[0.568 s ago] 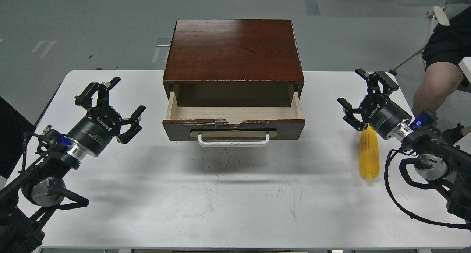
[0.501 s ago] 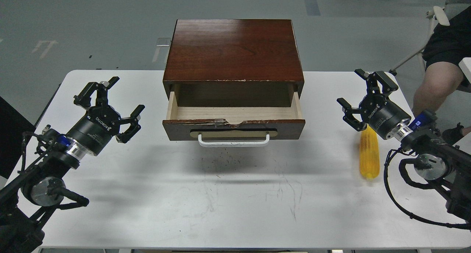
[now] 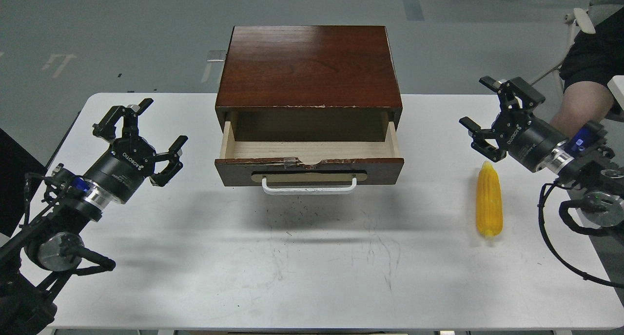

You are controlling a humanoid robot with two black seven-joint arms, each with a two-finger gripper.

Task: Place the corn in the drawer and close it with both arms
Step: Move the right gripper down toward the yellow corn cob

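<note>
The yellow corn [image 3: 489, 199] lies lengthwise on the white table at the right, tapered end pointing away from me. The drawer [image 3: 309, 160] of the dark reddish-brown cabinet [image 3: 309, 67] stands pulled open, its pale wood interior empty, its white bar handle [image 3: 309, 186] facing me. My right gripper [image 3: 497, 118] is open and empty, hovering just beyond and right of the corn's far tip, apart from it. My left gripper [image 3: 139, 130] is open and empty, left of the drawer front.
The white table [image 3: 312, 266] has scuff marks in front of the drawer. A seated person's leg [image 3: 577, 108] and a chair are at the far right, beyond the table edge. Grey floor lies behind.
</note>
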